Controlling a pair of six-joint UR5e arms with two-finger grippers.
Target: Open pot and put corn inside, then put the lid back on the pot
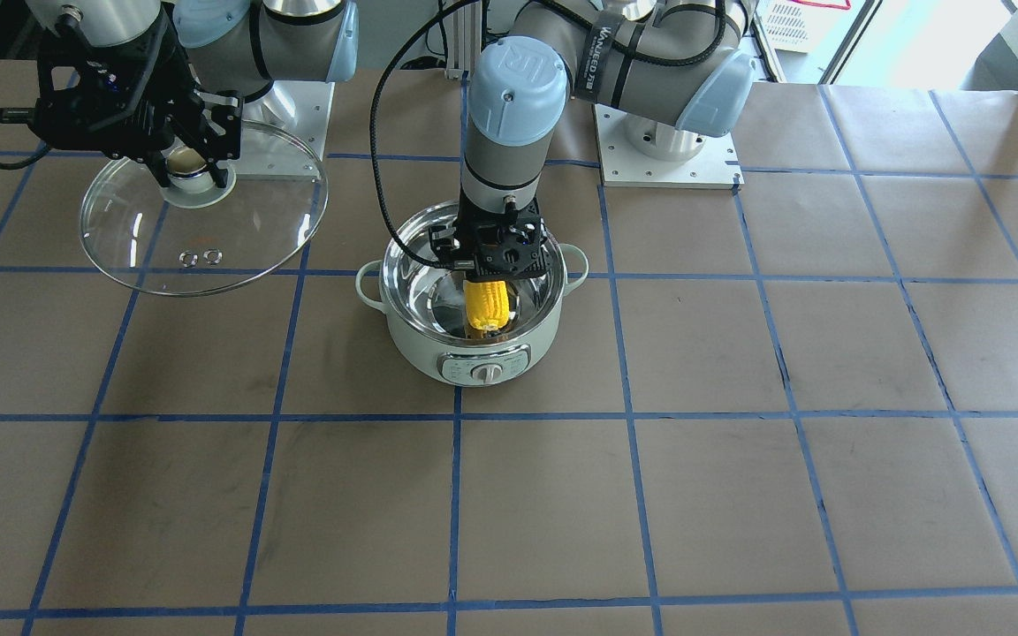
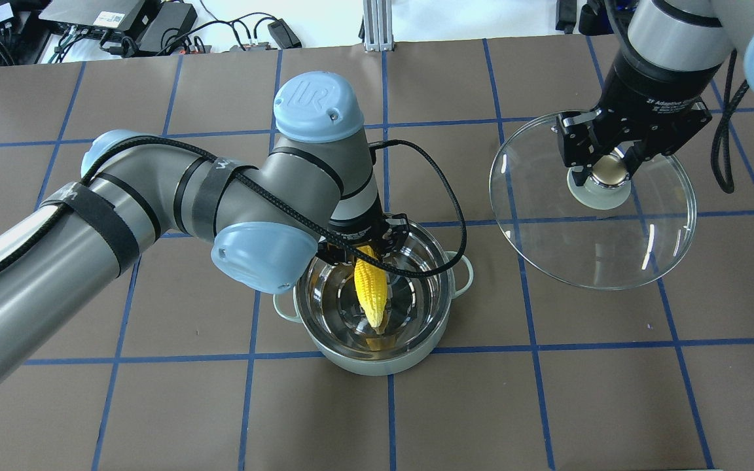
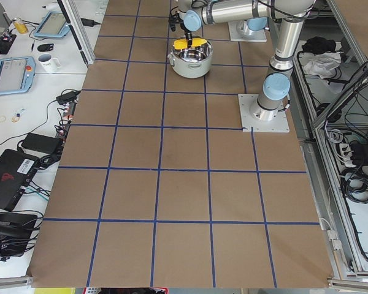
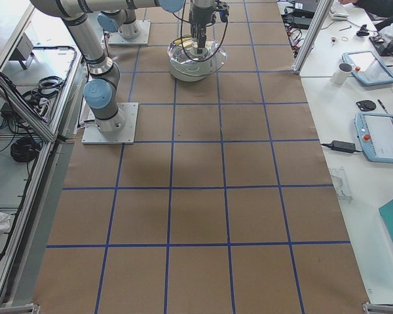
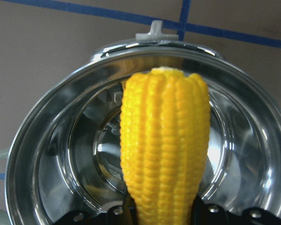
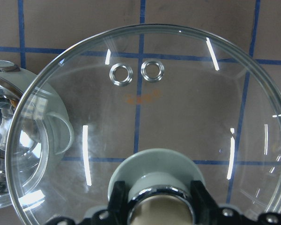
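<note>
The mint-green pot (image 1: 438, 349) (image 2: 410, 360) stands open mid-table, its steel inside bare. My left gripper (image 1: 489, 265) (image 2: 367, 252) is shut on the yellow corn (image 1: 486, 305) (image 2: 371, 288) (image 5: 165, 150), which hangs roughly level over the pot's mouth, its tip well above the bottom. My right gripper (image 1: 186, 163) (image 2: 609, 167) is shut on the knob of the glass lid (image 1: 235, 238) (image 2: 586, 242) (image 6: 178, 117) and holds it, tilted, above the table to the side of the pot. The pot's edge shows in the right wrist view (image 6: 14, 140).
Brown table (image 1: 739, 495) with a blue tape grid. The arms' base plates (image 1: 668, 159) sit at the robot's side. Side benches with tablets and a mug (image 4: 344, 72) lie beyond the table's edges.
</note>
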